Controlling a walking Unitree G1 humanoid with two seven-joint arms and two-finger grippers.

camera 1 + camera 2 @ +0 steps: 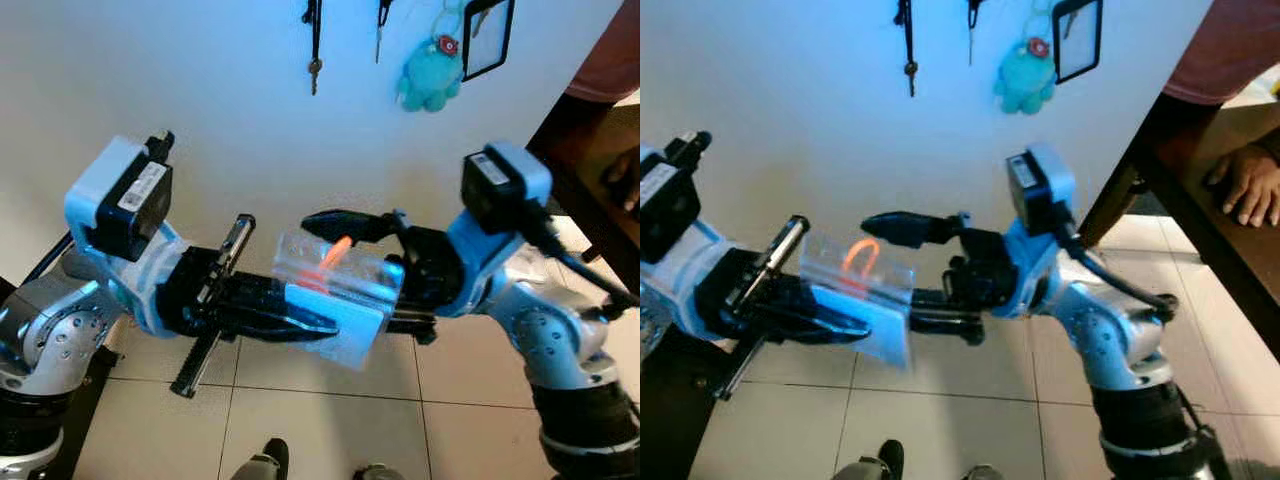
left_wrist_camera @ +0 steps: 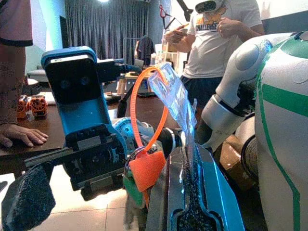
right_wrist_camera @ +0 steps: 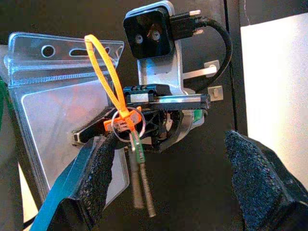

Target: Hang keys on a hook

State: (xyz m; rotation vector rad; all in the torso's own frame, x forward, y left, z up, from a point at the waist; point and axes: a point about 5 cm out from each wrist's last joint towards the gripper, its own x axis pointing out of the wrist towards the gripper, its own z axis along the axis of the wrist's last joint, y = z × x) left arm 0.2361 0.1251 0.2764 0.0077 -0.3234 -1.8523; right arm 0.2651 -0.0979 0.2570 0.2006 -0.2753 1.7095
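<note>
My left gripper (image 1: pixel 318 325) is shut on the left edge of a clear plastic pouch (image 1: pixel 335 295) and holds it up in front of my chest. An orange loop (image 1: pixel 335 254) stands against the pouch. In the right wrist view the orange loop (image 3: pixel 107 77) runs down to a key ring with an orange tag, and two keys (image 3: pixel 139 180) hang below it. My right gripper (image 1: pixel 895 272) is open, facing the left one, with one finger above the pouch and one below it, and its pads (image 3: pixel 94 178) flank the keys. On the wall, hooks carry a key on a black strap (image 1: pixel 314 45).
More items hang on the white wall: another key (image 1: pixel 382 25), a teal plush toy (image 1: pixel 428 75) and a black-framed card (image 1: pixel 490 40). To my right a dark table (image 1: pixel 1200 215) has a person's hand (image 1: pixel 1245 185) resting on it. Tiled floor lies below.
</note>
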